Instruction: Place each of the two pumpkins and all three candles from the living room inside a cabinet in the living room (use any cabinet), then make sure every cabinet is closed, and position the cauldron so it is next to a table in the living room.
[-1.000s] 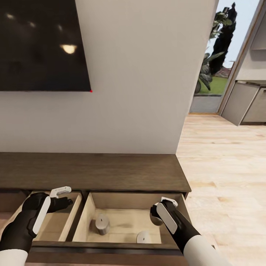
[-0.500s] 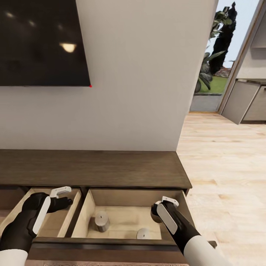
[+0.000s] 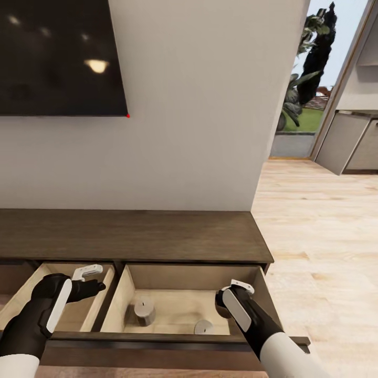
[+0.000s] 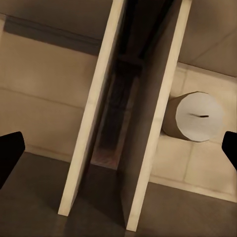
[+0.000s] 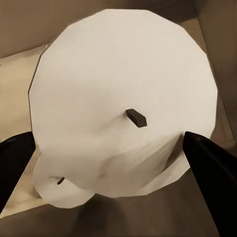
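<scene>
The long brown cabinet has two open drawers. The right drawer holds two small candles: one on the left, one near the front.

Two candles in open drawer; floor between free.

Even, soft indoor light; daylight bright through doorway at right. Ceiling-lamp glare spots on dark TV screen. Drawer interiors shadowed toward front. Renders slightly soft, blocky; wrist views dim, brownish, close surfaces blurred.
</scene>
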